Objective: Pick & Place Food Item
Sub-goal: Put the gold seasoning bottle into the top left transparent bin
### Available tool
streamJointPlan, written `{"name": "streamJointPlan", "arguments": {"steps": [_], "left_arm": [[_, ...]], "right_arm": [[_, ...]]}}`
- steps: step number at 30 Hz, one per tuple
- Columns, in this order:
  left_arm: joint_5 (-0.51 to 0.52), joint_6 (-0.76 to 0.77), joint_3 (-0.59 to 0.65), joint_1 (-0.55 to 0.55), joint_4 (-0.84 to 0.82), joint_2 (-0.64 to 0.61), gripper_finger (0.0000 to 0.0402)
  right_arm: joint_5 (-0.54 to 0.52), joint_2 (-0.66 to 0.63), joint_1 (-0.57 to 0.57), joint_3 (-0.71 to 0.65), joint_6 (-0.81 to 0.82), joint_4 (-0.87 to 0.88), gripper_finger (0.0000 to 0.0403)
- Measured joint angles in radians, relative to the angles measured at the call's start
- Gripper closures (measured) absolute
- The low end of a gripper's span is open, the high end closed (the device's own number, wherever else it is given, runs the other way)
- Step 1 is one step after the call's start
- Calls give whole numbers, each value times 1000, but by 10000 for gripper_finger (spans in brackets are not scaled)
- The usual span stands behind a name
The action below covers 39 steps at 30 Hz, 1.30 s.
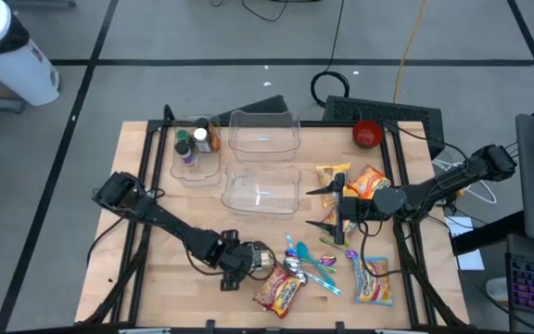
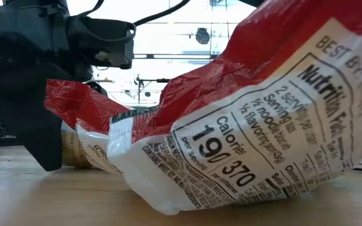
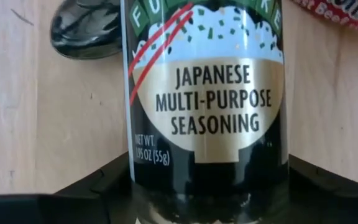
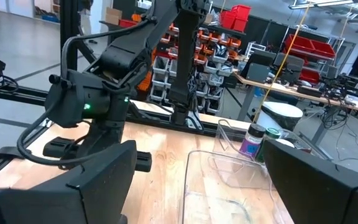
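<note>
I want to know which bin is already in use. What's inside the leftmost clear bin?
The leftmost bin holds a few upright bottles: a purple one, a green-capped one and an orange-brown one. Anything behind or beneath them is hidden.

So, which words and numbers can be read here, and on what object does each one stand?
Seasoning jar: "JAPANESE MULTI-PURPOSE SEASONING"
Same jar: "NET WT." and "(55g)"; the ounce figure is partly cut off.
Noodle packet: "Nutrition Facts", the last letters unclear
Same packet: "Calorie", "190", "370", "2 servings"
Same packet: "BEST BY:".
Its finer print is too small to read, and so are the packets in the high view.
</note>
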State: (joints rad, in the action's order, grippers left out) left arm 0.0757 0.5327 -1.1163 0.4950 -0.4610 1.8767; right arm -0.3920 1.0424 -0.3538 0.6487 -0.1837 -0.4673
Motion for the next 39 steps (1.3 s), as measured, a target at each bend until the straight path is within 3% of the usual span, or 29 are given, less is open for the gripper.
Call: {"name": "streamJointPlan", "arguments": {"steps": [7,11,20,25,31,39], "left_arm": [[-45,27,-50,-12,-11,-6,31],[-53,29,-63,-22,-12,-6,6],[-45,47,-79,-42,-14,5,30],[-91,50,-79,-65,-11,51,51],[-114,44,-81,-78,-24,54,124],[-38,47,-74,-64,-40,-54,125]], "right_arm": [[0,0,0,0,0,0,57],[0,0,0,0,0,0,57],[0,0,0,0,0,-1,57],[0,0,-1,0,3,-1,57],[0,0,-1,0,3,-7,57],[0,0,-1,0,7,-7,57]]}}
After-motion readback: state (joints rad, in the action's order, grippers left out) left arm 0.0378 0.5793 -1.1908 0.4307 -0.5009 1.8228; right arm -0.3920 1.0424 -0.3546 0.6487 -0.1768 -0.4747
